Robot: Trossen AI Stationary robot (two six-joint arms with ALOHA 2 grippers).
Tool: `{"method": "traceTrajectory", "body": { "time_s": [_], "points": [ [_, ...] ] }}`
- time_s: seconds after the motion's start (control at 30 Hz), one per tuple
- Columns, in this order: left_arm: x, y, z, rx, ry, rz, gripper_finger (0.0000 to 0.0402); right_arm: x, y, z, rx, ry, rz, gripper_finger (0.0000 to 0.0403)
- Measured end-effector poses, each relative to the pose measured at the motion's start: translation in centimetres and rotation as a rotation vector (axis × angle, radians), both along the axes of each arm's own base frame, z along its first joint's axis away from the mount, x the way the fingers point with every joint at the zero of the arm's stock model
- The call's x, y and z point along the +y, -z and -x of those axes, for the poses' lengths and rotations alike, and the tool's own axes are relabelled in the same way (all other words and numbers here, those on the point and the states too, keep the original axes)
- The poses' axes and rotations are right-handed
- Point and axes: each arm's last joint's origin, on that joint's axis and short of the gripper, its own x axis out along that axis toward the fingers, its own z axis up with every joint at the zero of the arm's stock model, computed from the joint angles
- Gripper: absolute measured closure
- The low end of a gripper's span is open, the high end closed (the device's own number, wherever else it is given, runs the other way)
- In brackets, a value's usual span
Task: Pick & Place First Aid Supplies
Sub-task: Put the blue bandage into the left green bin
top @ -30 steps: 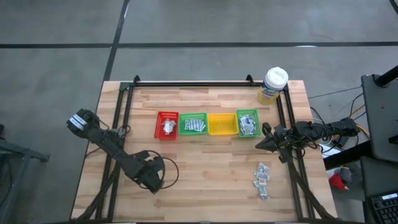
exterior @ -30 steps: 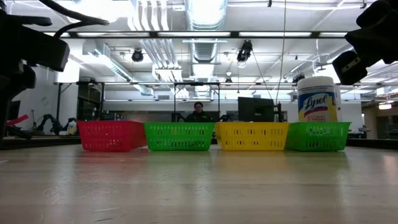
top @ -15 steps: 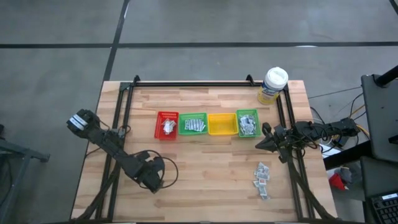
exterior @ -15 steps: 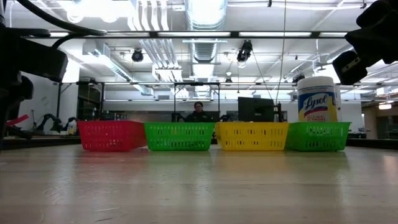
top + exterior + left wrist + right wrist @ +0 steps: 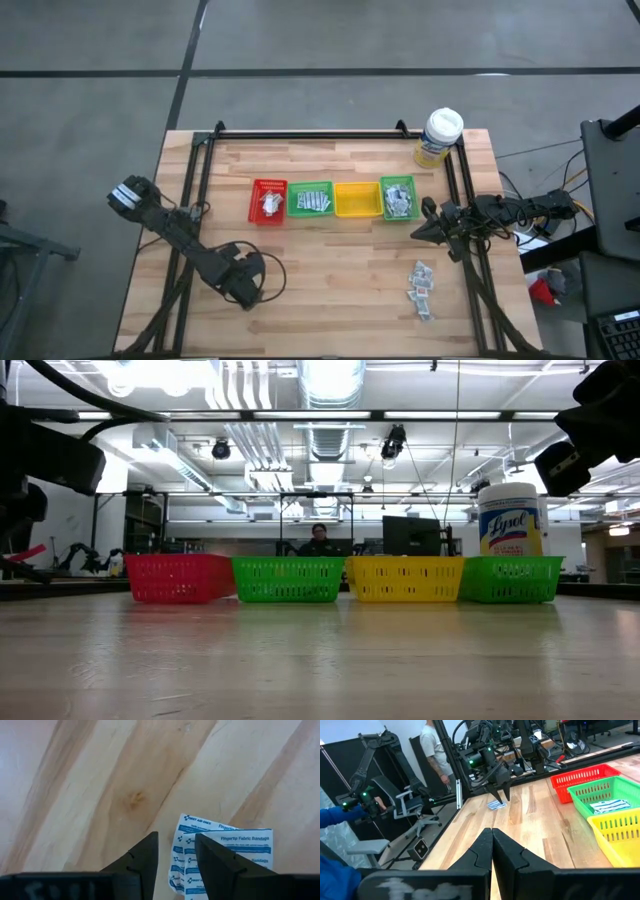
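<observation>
Our left gripper (image 5: 176, 854) hangs low over the front-left part of the table (image 5: 330, 280), fingers a narrow gap apart and holding nothing, directly above a small stack of white-blue sachets (image 5: 225, 851) printed "Fingertip Fabric Bandage". In the left wrist view the sachets lie flat on the wood, their long axis running across the finger gap; one edge sits under the gap and most of the stack spreads beyond one finger (image 5: 217, 865), so we judge a slight shift toward that side would centre the grasp.

Our right gripper (image 5: 424, 232), fingers pressed together and empty, waits beside the right-hand green bin (image 5: 398, 199), nearer the second pile of sachets (image 5: 422, 287) on the table's right. The left arm is plainly the closer one to this stack.
</observation>
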Motion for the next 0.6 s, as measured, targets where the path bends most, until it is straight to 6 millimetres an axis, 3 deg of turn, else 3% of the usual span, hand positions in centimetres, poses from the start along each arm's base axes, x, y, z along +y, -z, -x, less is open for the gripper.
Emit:
{"method": "traceTrajectory", "body": {
  "time_s": [0.6],
  "points": [
    [-0.27,-0.27,-0.04,0.025,0.011,0.048,0.0265,0.00,0.00,0.00,0.000,-0.001,0.000,0.0394]
  ]
}}
